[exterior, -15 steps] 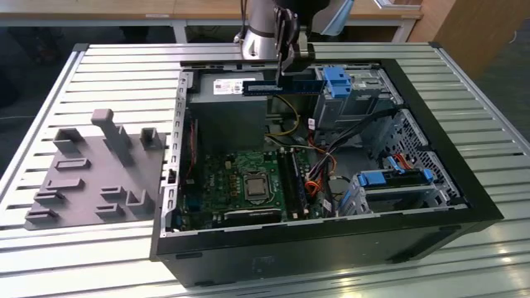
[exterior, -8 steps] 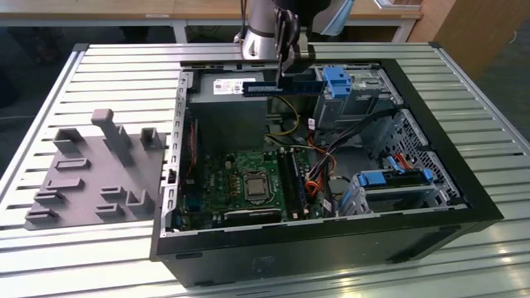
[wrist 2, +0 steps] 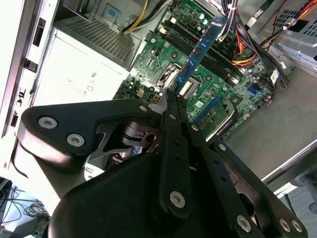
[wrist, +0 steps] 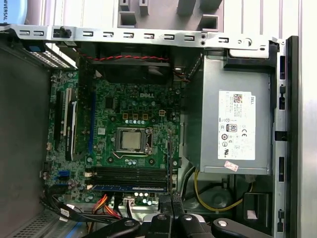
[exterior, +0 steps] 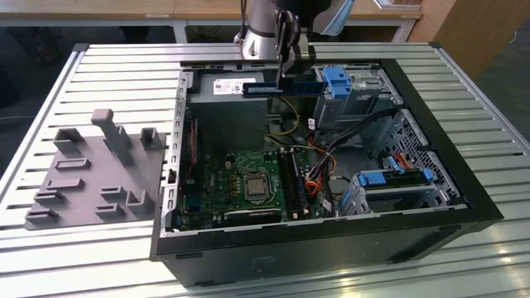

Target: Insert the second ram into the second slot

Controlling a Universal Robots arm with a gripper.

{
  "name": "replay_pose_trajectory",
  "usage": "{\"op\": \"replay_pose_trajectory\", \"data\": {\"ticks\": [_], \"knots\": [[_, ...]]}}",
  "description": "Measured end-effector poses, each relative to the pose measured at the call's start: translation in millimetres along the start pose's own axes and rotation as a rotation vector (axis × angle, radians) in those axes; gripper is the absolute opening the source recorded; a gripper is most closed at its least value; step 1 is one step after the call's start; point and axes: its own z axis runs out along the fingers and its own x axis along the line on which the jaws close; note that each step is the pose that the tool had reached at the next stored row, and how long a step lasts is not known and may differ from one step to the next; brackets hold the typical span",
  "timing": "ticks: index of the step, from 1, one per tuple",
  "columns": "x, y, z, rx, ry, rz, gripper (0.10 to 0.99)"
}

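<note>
Gripper (exterior: 287,77): pinching the second ram (exterior: 269,88) tight.
Second ram: long blue strip, up in the air over the computer case (exterior: 331,248), at 12 o'clock from the motherboard (exterior: 236,180) in the exterior view.
Ram slots (wrist: 129,173): another blue ram stick (wrist: 129,188) sits in one.
Tabletop (exterior: 124,68): grey holder (exterior: 91,180) at 9 o'clock from the computer case.
</note>
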Motion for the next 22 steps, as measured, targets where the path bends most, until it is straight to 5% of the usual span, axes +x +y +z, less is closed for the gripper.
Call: {"op": "replay_pose_trajectory", "data": {"ticks": [16, 22], "knots": [[4.5, 0.1, 0.1, 0.0, 0.0002, 0.0, 0.114], [12.3, 0.4, 1.2, 0.001, 0.0001, 0.0, 0.114]]}}
